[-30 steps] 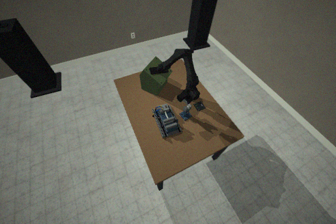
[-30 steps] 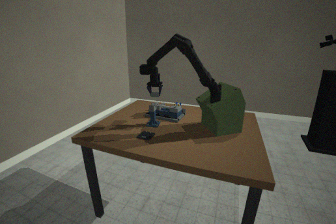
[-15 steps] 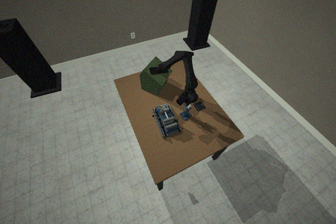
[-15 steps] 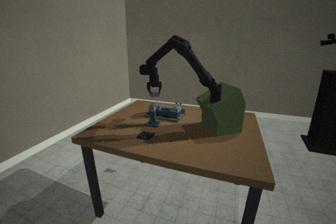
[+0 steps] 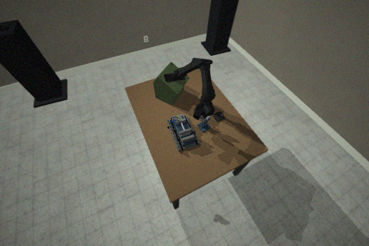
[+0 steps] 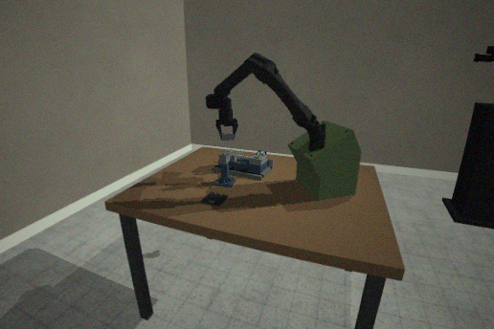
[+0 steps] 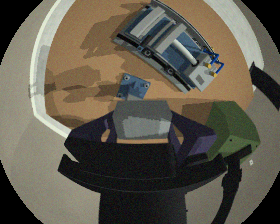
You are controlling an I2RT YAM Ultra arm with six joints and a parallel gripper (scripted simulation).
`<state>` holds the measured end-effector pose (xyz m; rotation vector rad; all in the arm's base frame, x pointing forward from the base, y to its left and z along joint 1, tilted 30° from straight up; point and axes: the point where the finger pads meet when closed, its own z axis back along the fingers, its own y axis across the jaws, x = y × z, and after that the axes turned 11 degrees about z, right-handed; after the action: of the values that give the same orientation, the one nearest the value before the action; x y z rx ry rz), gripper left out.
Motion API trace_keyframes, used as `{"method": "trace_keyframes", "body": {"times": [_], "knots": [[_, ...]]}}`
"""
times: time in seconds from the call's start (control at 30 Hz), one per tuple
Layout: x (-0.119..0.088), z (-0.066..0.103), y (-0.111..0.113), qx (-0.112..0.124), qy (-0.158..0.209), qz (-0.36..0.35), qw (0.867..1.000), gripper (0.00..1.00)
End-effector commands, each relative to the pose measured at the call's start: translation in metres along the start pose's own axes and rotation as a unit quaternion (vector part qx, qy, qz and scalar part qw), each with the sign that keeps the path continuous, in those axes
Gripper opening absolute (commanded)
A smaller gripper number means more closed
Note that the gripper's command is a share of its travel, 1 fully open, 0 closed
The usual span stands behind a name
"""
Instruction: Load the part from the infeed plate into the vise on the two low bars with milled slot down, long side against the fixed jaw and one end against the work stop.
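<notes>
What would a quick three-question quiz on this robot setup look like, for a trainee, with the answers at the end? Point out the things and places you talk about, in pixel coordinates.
1. True or false: the part (image 6: 227, 137) (image 7: 142, 121) is lying in the vise (image 5: 184, 134) (image 6: 249, 165) (image 7: 167, 42).
2. Multiple choice: what colour is the block-shaped pedestal (image 5: 169, 91) (image 6: 330, 173) (image 7: 233, 127) that the arm (image 5: 207, 81) (image 6: 282, 92) stands on? A) red B) green C) white
3. Fill in the blank: the part is held between the ____ of the gripper (image 6: 227, 136) (image 7: 142, 125).

Key: 1. false; 2. B; 3. jaws
</notes>
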<state>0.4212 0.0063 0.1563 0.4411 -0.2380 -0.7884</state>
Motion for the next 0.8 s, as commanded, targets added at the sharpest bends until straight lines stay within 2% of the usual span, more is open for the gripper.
{"method": "trace_keyframes", "body": {"times": [0.0, 0.27, 0.33, 0.37, 0.4, 0.43, 0.77], "knots": [[0.02, 0.016, 0.0, 0.008, -0.013, 0.044, 0.999, 0.0], [0.041, 0.017, -0.01, 0.008, -0.014, 0.115, 0.993, 0.0], [0.041, 0.017, -0.01, 0.008, -0.014, 0.115, 0.993, 0.0], [0.043, 0.03, -0.005, 0.015, -0.028, 0.13, 0.991, 0.0], [0.047, 0.019, -0.012, 0.008, -0.016, 0.134, 0.991, 0.0], [0.05, 0.016, -0.014, 0.007, -0.013, 0.142, 0.99, 0.0], [0.076, 0.016, -0.031, 0.006, -0.014, 0.228, 0.974, 0.0]]}}
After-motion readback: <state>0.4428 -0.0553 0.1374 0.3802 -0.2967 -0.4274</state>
